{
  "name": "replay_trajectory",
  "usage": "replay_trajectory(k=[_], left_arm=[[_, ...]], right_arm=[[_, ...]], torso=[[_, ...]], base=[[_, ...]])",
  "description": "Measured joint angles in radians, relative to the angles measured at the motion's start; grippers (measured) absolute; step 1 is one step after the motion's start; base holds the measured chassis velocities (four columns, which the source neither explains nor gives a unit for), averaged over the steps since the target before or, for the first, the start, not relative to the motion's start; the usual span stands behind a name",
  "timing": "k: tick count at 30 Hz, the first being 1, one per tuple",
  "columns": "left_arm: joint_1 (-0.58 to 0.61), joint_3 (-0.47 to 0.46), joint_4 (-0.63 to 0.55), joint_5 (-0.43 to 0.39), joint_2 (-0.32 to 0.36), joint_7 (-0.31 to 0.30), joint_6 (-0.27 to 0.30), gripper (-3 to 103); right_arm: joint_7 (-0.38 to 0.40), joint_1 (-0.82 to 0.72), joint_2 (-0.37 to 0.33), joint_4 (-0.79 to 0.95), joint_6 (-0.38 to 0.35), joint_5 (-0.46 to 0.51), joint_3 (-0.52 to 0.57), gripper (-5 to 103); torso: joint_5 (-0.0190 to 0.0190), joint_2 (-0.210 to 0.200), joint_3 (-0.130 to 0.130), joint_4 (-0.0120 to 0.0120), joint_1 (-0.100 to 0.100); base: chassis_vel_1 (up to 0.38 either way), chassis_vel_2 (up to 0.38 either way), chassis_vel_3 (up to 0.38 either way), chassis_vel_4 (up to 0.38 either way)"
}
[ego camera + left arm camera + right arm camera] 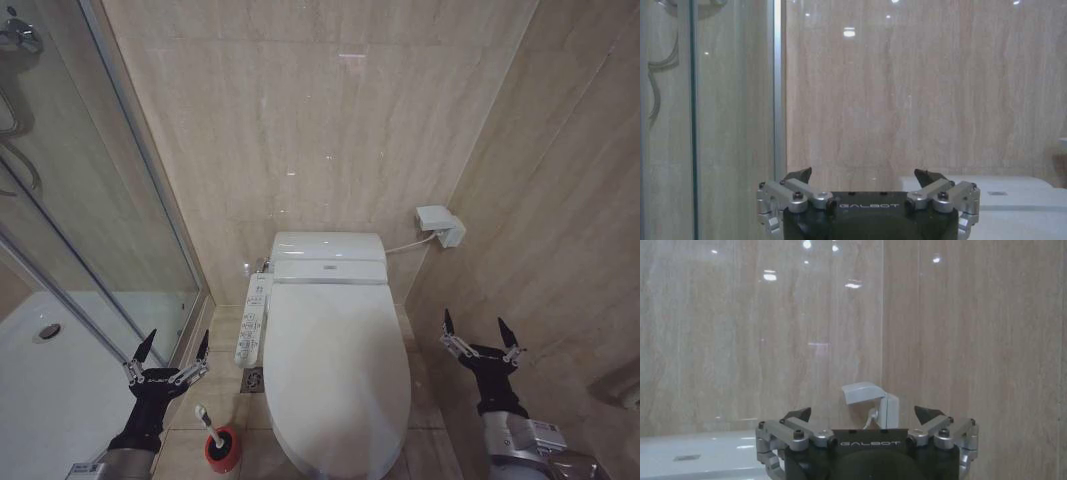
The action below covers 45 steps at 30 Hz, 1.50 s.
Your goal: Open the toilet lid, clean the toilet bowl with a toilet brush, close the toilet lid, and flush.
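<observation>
Toilet taken as landmark. Nearest the robot, toilet brush (212, 425) stands in its red holder (222, 449) on the floor tiles (195, 420), left of the toilet's front end, white handle leaning up and slightly away from the bowl. Left pincer (172, 349) hovers just above and left of the brush, fingers spread wide, holding nothing, between toilet and shower glass (90, 250). Right pincer (479, 334) hovers right of the toilet beside the side wall, also spread and empty. Toilet lid (335, 370) lies down flat, covering the toilet bowl (290, 450), of which just a sliver of outer rim shows under the lid's front; long axis runs straight away from the robot toward the tank unit (328, 257). Lid sits between the two pincers, roughly level with both; judging by the gap, neither arm is clearly nearer, though the left also has the brush close under it. First step looks not yet begun. White button panel (253, 318) lies along the toilet's left edge. Left wrist view: left pincer (867, 179) spread, shower glass and tank top beyond. Right wrist view: right pincer (867, 417) spread, and past it the white wall box (870, 400), which the head view places right of the tank.
</observation>
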Motion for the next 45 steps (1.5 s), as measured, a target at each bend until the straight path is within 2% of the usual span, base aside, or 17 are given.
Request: replay_trajectory(k=[34, 36, 39, 41, 42, 45], left_arm=[[-0.008, 0.002, 0.006, -0.001, 0.000, 0.000, 0.004, 100], [-0.039, 0.010, 0.031, -0.005, -0.003, -0.003, 0.025, 100], [-0.165, 0.043, 0.135, -0.026, -0.014, -0.015, 0.113, 100], [-0.195, 0.052, 0.160, -0.031, -0.017, -0.017, 0.134, 100], [-0.247, 0.066, 0.204, -0.041, -0.021, -0.023, 0.170, 100], [-0.293, 0.077, 0.245, -0.065, -0.026, -0.020, 0.159, 100]], right_arm=[[0.000, 0.000, 0.000, 0.000, 0.000, -0.001, 0.000, 100], [0.000, 0.000, 0.000, 0.000, 0.000, -0.001, 0.000, 100], [0.000, 0.000, 0.000, 0.000, 0.000, -0.001, 0.000, 100], [0.000, 0.000, 0.000, 0.000, 0.000, -0.001, 0.000, 100], [0.000, 0.000, 0.000, 0.000, 0.000, -0.001, 0.000, 100], [0.000, 0.000, 0.000, 0.000, 0.000, -0.001, 0.000, 100]], torso=[[0.0001, 0.000, 0.000, 0.0000, 0.000], [0.0004, 0.000, 0.000, 0.0004, 0.000], [0.0001, 0.000, 0.000, -0.0001, 0.000], [0.0000, 0.000, 0.000, -0.0002, 0.000], [-0.0001, 0.000, 0.000, -0.0001, 0.000], [-0.0006, 0.000, 0.000, -0.0008, 0.000]], base=[[0.000, 0.000, 0.000, 0.000], [0.000, 0.000, 0.000, 0.000], [0.000, 0.000, 0.000, 0.000], [0.000, 0.000, 0.000, 0.000], [0.000, 0.000, 0.000, 0.000], [0.000, 0.000, 0.000, 0.000]])
